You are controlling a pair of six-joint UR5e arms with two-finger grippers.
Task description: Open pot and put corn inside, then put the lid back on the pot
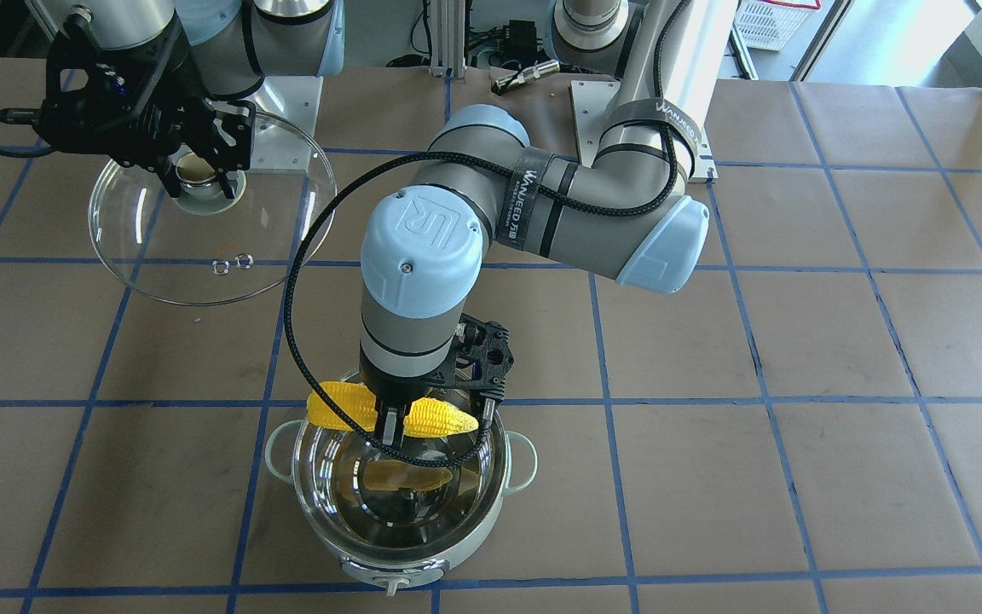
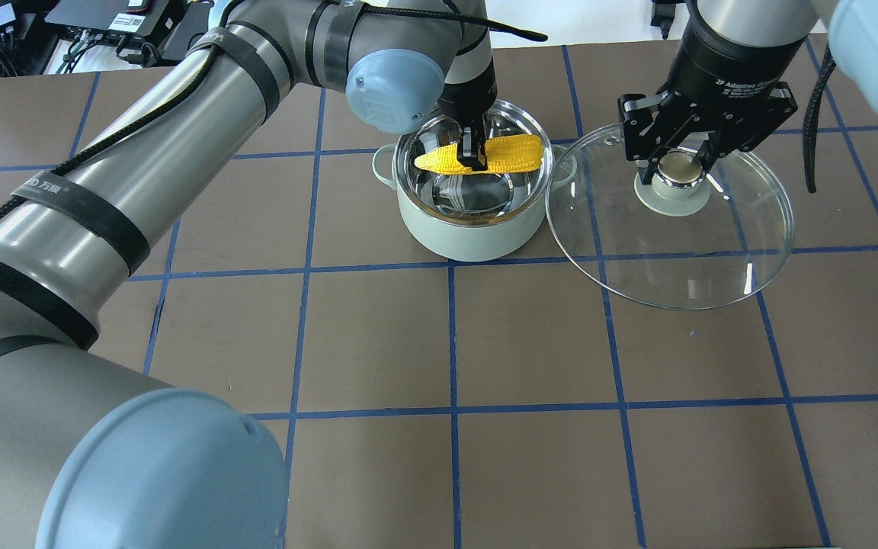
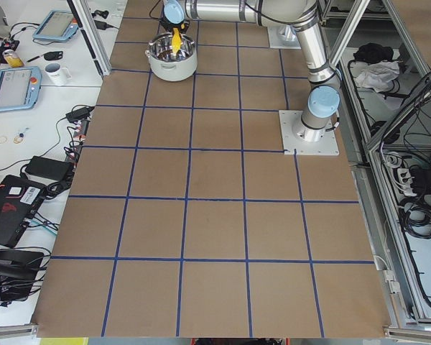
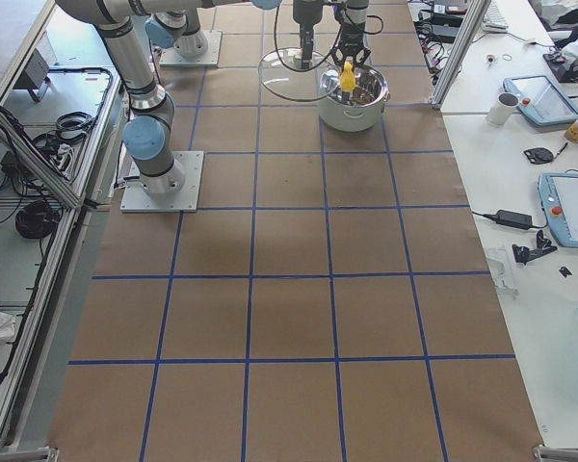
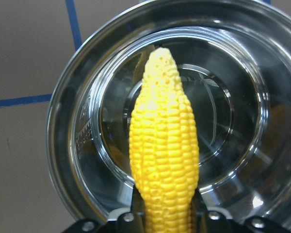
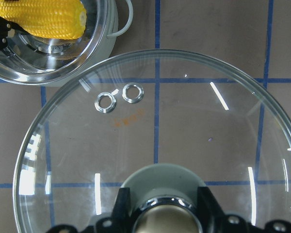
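The pot [image 2: 469, 236] stands open on the table, its steel inside empty; it also shows in the front view [image 1: 423, 567]. My left gripper [image 2: 473, 156] is shut on the middle of the yellow corn [image 2: 515, 152], holding it level just above the pot's rim. In the left wrist view the corn [image 5: 165, 145] hangs over the pot's bottom [image 5: 233, 116]. My right gripper [image 2: 675, 169] is shut on the knob of the glass lid [image 2: 675, 259], holding it beside the pot on the robot's right. The lid [image 6: 184, 126] is clear of the pot's side handle.
The table is covered in brown paper with a blue tape grid [image 2: 452, 343]. My left arm's elbow [image 1: 423, 256] hangs over the table behind the pot. The arms' base plates [image 1: 286, 94] are at the robot's edge. A bench with tablets and a mug [image 3: 56, 72] stands along one side of the table.
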